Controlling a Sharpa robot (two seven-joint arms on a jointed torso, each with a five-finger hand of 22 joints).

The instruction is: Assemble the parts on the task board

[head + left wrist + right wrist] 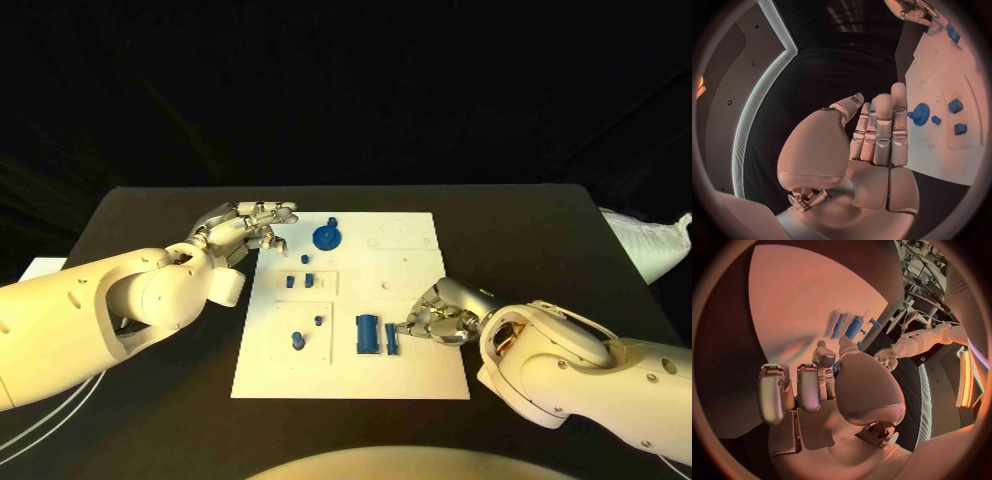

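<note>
The left hand's fingers (pixel 882 131) lie straight and close together, the thumb apart from them, with nothing held; the left hand (pixel 245 228) hovers at the far left edge of the task board (pixel 411 370), over the black table (pixel 534 225). Just beside its fingertips on the board stands a blue gear-like part (pixel 329 237), and nearer along the board lie two small blue blocks (pixel 299 281), one beside the other. The right hand's fingers (pixel 807 387) are curled inward; the right hand (pixel 440 318) hovers at the right edge of the board, close to two upright blue bars (pixel 378 335) that stand side by side in the near half of the board. Whether the curled fingers pinch anything is hard to say, since the palm hides the tips; no part plainly shows between them. A further small blue piece (pixel 299 341) lies left of the bars, with another tiny one (pixel 317 321) just beyond it. At the table's right edge sits a white bag (pixel 649 245), well apart from the board.
</note>
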